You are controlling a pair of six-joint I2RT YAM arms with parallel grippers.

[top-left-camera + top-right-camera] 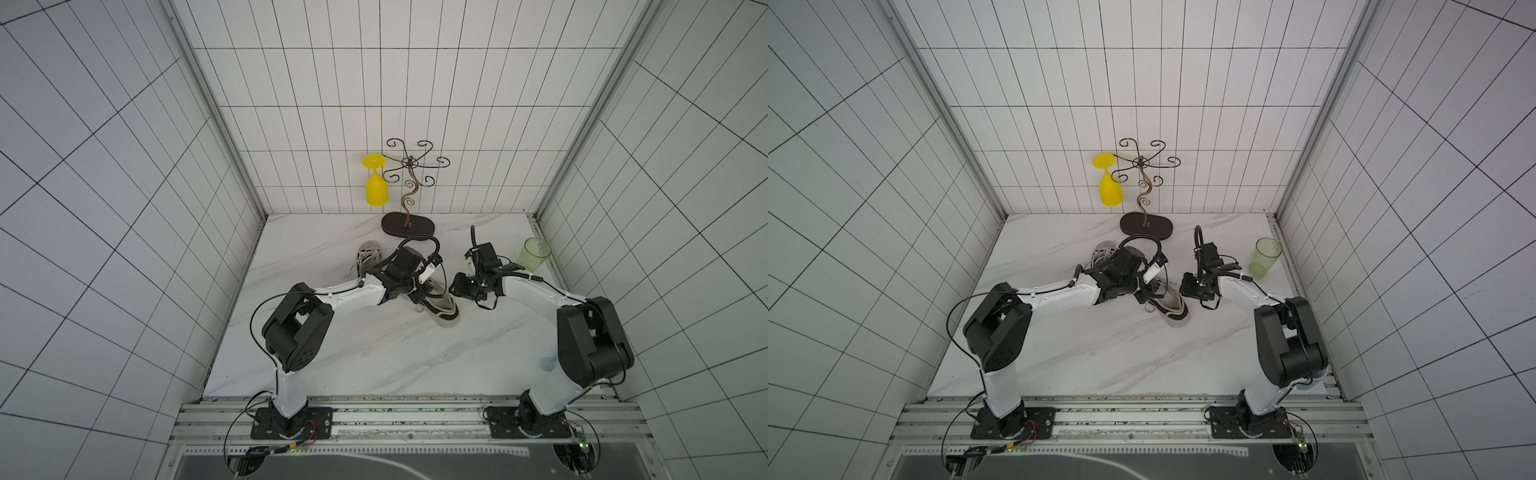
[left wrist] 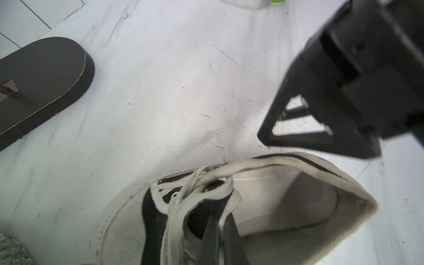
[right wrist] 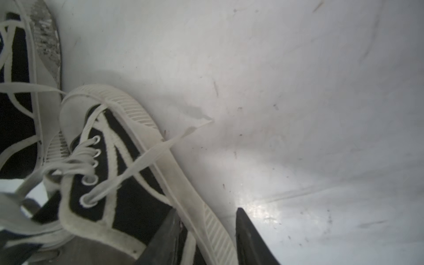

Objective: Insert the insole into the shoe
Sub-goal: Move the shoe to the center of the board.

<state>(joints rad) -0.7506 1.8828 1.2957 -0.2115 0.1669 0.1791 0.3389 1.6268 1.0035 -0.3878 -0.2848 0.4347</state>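
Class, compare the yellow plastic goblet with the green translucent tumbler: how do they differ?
The yellow plastic goblet has a stem and foot; the green translucent tumbler has neither. The goblet hangs upside down from the scrolled metal rack; the tumbler stands upright on the marble-patterned table. The goblet is opaque, the tumbler see-through. Both are drinking vessels.

Black-and-white canvas shoe [image 1: 444, 313] upright on marble table [image 1: 374, 353], loosely laced, mouth open

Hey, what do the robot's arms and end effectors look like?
The left arm and right arm have white link shells, black joint housings and thin black cables tied alongside. The left end effector and right end effector have black tapered fingers.
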